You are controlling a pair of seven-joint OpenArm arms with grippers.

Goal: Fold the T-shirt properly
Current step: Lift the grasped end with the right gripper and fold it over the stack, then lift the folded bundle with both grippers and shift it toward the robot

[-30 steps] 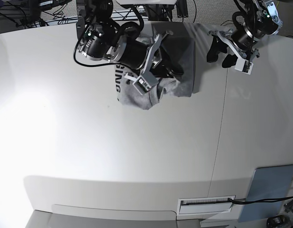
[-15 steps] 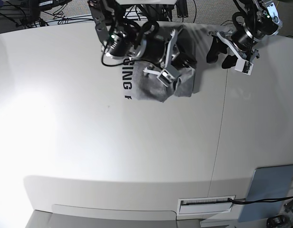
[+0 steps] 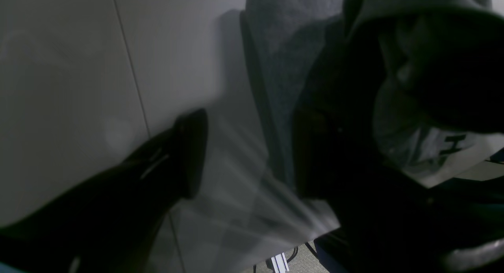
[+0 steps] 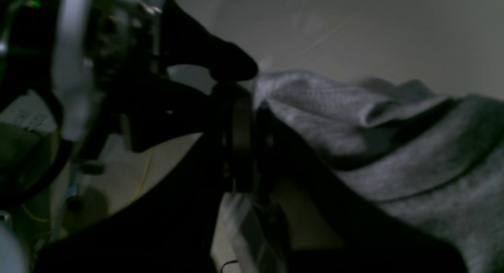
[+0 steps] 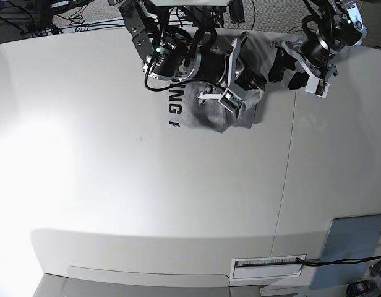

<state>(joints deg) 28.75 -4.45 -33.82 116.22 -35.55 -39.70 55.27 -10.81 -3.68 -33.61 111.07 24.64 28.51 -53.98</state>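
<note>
Base view, T-shirt (image 5: 206,111) bunched, lettering reads top to bottom, right pincer (image 5: 255,80) gripping

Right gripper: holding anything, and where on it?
The right gripper is shut on the T-shirt, pinching a bunched fold of grey fabric at its edge. The left gripper is open and holds nothing.

White table (image 5: 178,204) — the grey T-shirt (image 5: 206,114) lies bunched at its far edge, a grey-blue panel (image 5: 353,247) at the near right corner.
</note>
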